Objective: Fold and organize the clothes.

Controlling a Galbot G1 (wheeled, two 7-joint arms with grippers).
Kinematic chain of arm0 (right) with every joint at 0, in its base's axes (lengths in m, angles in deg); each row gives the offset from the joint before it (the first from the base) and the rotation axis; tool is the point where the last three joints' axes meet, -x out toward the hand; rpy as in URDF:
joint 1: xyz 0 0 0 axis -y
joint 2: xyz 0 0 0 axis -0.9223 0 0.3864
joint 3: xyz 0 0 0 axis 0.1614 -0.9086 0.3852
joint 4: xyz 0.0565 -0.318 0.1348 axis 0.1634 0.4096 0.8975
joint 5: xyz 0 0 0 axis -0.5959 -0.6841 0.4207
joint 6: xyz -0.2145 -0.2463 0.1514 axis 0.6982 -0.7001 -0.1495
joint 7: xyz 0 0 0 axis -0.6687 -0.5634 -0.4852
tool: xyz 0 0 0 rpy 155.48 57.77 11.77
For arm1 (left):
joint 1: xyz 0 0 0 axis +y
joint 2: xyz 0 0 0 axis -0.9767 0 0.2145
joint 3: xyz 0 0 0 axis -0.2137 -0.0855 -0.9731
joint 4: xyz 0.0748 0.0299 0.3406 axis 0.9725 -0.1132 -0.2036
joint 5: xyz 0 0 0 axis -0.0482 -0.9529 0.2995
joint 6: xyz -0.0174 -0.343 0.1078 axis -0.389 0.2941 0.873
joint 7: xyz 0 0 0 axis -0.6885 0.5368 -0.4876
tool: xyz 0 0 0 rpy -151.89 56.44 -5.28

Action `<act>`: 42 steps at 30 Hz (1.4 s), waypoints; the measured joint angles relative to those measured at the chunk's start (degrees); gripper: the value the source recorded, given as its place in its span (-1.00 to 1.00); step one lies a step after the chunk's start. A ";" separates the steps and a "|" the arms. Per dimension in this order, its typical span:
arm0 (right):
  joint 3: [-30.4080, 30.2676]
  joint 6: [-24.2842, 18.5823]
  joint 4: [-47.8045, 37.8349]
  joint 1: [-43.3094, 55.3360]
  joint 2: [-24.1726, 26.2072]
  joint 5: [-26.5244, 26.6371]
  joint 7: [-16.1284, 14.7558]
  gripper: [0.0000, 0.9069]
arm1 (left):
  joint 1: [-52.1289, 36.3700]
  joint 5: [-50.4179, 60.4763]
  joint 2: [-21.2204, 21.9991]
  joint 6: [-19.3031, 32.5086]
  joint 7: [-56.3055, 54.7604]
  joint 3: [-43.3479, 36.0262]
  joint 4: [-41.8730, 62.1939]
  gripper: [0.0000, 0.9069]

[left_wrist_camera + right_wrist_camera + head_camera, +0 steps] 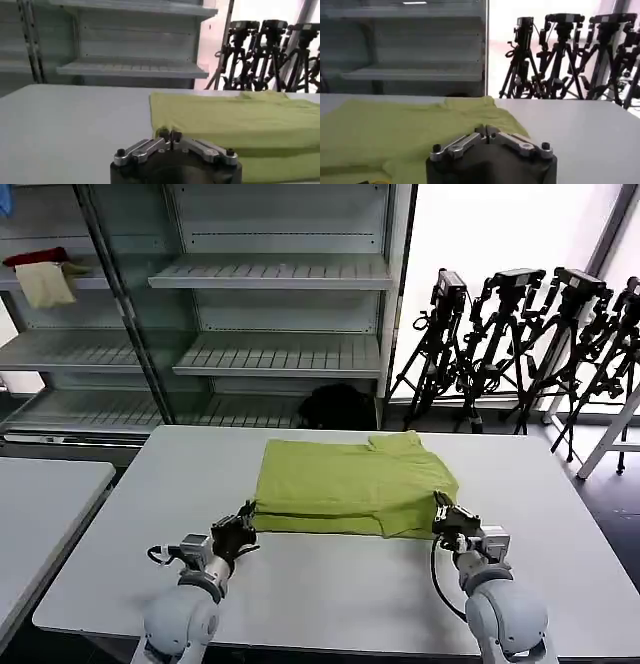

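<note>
The clothes are one lime yellow-green T-shirt (350,484), lying partly folded in the middle of the white table (330,589). My left gripper (248,520) is at the shirt's near left corner. In the left wrist view this gripper (168,134) is shut, with the puckered edge of the T-shirt (240,120) pinched between its tips. At the near right corner my right gripper (441,509) is shut too. The right wrist view shows that gripper (487,131) closed on the hem of the T-shirt (395,135). The white graphic is hidden.
A metal shelving rack (280,274) stands behind the table, with red and cream cloths (40,274) on an upper left shelf. Camera tripods (520,334) lean at the back right. A second table (40,494) sits to the left. A dark object (338,406) lies beyond the table's far edge.
</note>
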 measured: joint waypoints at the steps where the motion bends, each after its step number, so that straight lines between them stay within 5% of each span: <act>1: 0.23 -0.05 -0.44 0.38 0.05 -0.05 0.17 1.00 | -0.03 0.14 -0.01 0.11 -0.03 0.12 0.02 1.00; 12: 2.75 0.05 1.49 -2.43 2.18 1.47 -1.20 1.00 | 1.63 -0.25 -0.86 1.78 -0.16 1.77 -1.19 1.00; 14: 3.31 0.05 2.14 -3.81 2.70 1.91 -1.25 0.84 | 2.33 -0.36 -1.16 1.45 0.14 1.75 -1.60 1.00; 17: 4.07 0.05 2.79 -5.56 3.42 2.59 -1.49 1.00 | 2.86 -0.34 -1.23 0.60 0.29 1.59 -1.91 1.00; 30: 5.51 0.04 2.70 -9.32 4.26 2.76 -2.87 0.96 | 3.41 0.56 -0.99 -1.58 0.71 0.46 -3.07 1.00; 34: 5.59 0.02 1.89 -9.76 4.31 2.58 -2.95 0.33 | 3.58 0.80 -0.88 -2.41 0.43 0.53 -2.85 1.00; 37: 5.80 0.00 1.53 -10.15 4.48 2.56 -3.02 -0.40 | 3.71 0.97 -0.83 -2.74 0.29 0.59 -2.58 1.00; 39: 5.83 -0.02 1.31 -10.32 4.55 2.45 -3.13 -0.69 | 3.79 1.08 -0.82 -2.88 0.24 0.55 -2.48 1.00; 42: 5.79 -0.04 0.99 -10.28 4.52 2.15 -3.39 -0.96 | 3.79 1.27 -0.79 -3.08 0.18 0.42 -2.31 0.44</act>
